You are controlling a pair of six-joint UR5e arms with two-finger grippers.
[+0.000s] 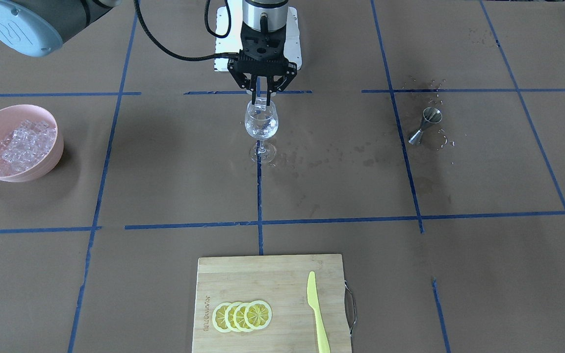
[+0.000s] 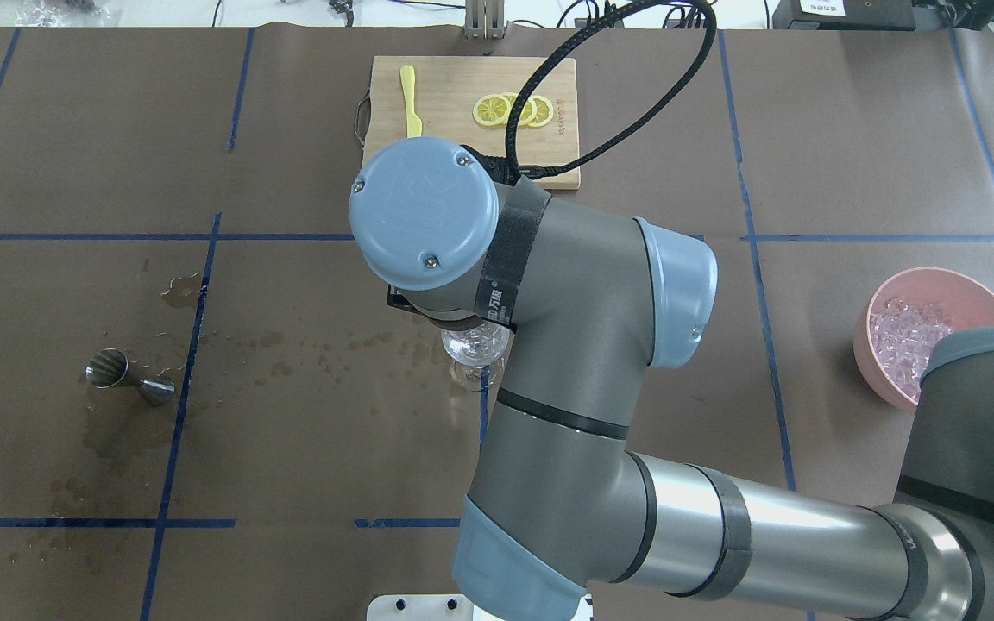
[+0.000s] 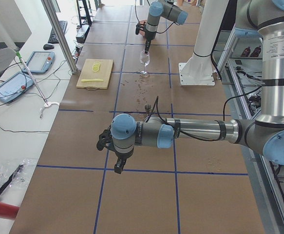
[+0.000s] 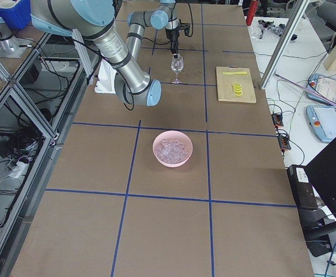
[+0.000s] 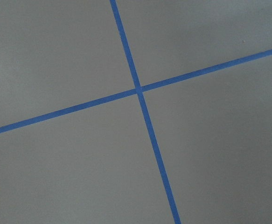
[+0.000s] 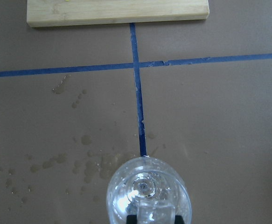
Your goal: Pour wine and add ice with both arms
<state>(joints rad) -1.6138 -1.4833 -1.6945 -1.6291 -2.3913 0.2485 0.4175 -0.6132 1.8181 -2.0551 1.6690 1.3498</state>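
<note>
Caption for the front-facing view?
Right gripper holds an ice cube over the wine glass; pink bowl of ice nearby.

The right arm [image 2: 583,345] is made of fat grey tubes with pale blue ends and one shiny silver part [image 2: 808,526]. Its wrist has a round blue cap [image 2: 424,211] with small screws [image 2: 462,159] in it (and a faint letter mark). A black band [image 2: 501,276] with white writing wraps around it. A bumpy black cable [image 1: 189,59] runs to its claw [image 1: 262,104], which is black and full of little holes. The left arm [image 3: 180,132] has the same grey, blue and silver.
</note>
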